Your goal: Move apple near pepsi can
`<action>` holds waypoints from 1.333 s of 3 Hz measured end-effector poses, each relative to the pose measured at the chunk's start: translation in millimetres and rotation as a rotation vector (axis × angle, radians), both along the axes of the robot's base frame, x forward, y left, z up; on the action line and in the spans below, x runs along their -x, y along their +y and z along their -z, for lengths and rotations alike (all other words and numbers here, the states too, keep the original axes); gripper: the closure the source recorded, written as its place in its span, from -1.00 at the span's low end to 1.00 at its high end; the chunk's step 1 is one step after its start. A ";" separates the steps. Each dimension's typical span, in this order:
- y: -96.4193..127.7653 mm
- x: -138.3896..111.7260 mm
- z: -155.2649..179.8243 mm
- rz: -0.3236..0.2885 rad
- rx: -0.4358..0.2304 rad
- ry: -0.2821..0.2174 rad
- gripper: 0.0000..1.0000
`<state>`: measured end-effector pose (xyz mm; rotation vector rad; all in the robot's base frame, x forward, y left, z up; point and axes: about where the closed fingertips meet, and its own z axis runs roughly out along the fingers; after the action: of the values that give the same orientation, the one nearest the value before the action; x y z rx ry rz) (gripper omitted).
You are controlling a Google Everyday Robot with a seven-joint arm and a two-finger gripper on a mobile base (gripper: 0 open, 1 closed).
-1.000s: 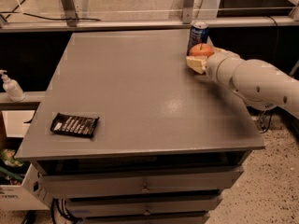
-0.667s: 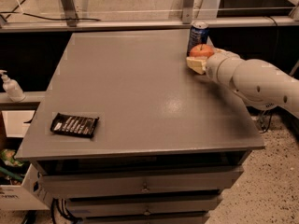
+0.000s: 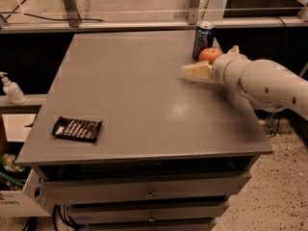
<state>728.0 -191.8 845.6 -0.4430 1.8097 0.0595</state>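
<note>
The red-orange apple (image 3: 210,55) rests on the grey table (image 3: 139,105) at its far right. It sits just in front of and right of the upright dark blue pepsi can (image 3: 203,39), almost touching it. My gripper (image 3: 210,60) reaches in from the right at the apple, open. One cream finger (image 3: 196,71) lies in front-left of the apple and the other (image 3: 234,49) shows to its right. The fingers stand wider than the apple. The white arm (image 3: 264,81) runs off to the right.
A flat black bit case (image 3: 77,128) lies near the table's front left corner. A soap dispenser bottle (image 3: 11,89) stands on a ledge to the left. A metal rail (image 3: 144,24) runs behind the table. Drawers (image 3: 149,192) sit below the tabletop.
The fingers have spread away from the apple and the front finger has dropped slightly toward me. More of the apple shows. The can and bit case have not moved.
</note>
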 end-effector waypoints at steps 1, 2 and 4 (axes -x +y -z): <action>-0.4 1.3 -5.9 0.001 0.003 -0.005 -1.00; -4.5 13.7 -18.6 -0.017 -0.010 -0.005 -1.00; -36.6 81.5 -46.3 -0.112 0.006 0.009 -1.00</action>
<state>646.5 -228.4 892.0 -0.5490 1.7935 0.1332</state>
